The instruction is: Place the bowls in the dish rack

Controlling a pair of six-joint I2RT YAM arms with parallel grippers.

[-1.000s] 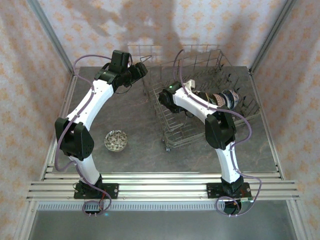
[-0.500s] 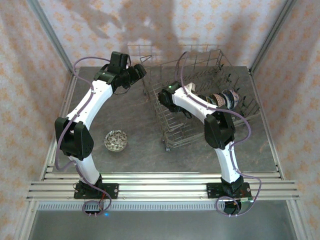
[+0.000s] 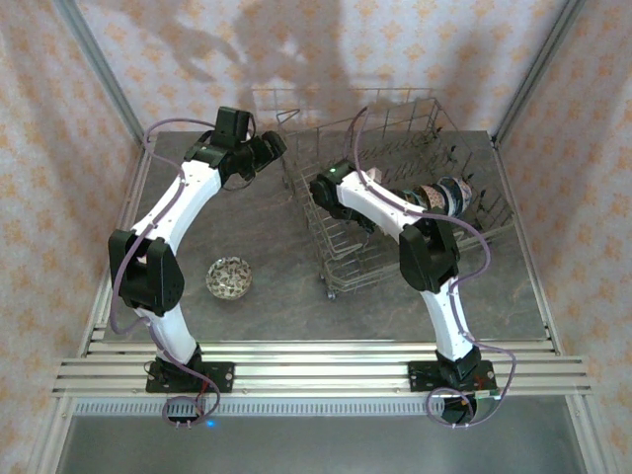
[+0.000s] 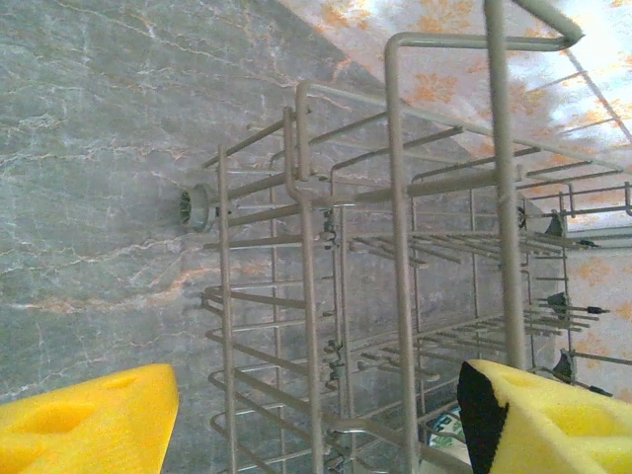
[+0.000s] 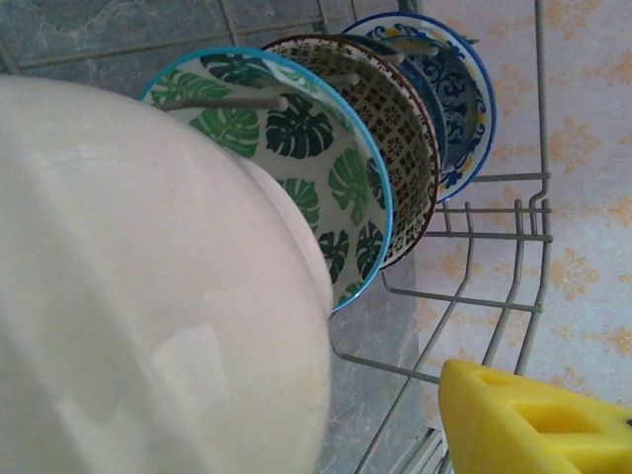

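Observation:
The dish rack (image 3: 395,126) stands at the back right of the table, and its wires (image 4: 395,197) run across the left wrist view. Several bowls stand on edge in it: a plain cream bowl (image 5: 148,296) nearest the right wrist camera, then a green-leaf bowl (image 5: 331,168), a brown patterned one (image 5: 403,128) and a blue one (image 5: 456,89). My right gripper (image 3: 387,194) is inside the rack, open. Its yellow finger (image 5: 528,415) stands apart from the cream bowl, and the other finger is hidden behind that bowl. One patterned bowl (image 3: 229,276) sits on the table. My left gripper (image 4: 316,425) hangs open beside the rack's left back corner.
The rack's raised wire handle (image 4: 494,39) rises close in front of the left gripper. Patterned walls enclose the table on three sides. The marble tabletop (image 3: 247,227) lies bare between the loose bowl and the rack.
The right gripper's jaws have widened away from the cream bowl. The left gripper has hardly moved.

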